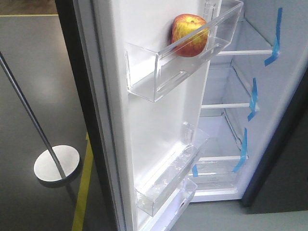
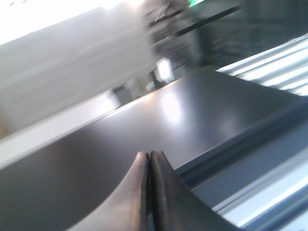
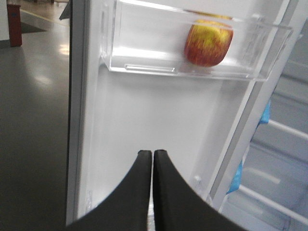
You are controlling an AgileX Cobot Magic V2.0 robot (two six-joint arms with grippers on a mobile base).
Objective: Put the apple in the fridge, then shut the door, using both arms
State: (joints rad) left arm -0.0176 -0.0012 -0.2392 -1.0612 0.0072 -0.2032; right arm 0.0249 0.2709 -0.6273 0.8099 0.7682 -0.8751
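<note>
Both the left claw (image 2: pixel 149 155) and the right claw (image 3: pixel 152 154) are pressed closed on nothing, the right one facing the open door (image 1: pixel 159 120), whose top clear bin (image 1: pixel 159 72) holds the apple (image 1: pixel 190 34), with the fridge (image 1: pixel 288 82) standing open beyond.

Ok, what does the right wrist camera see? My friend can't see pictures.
A red and yellow apple sits in a clear bin on the inside of the open fridge door. Below, the right gripper is shut, black fingers together, holding nothing. White shelves with blue tape show at the right.
</note>
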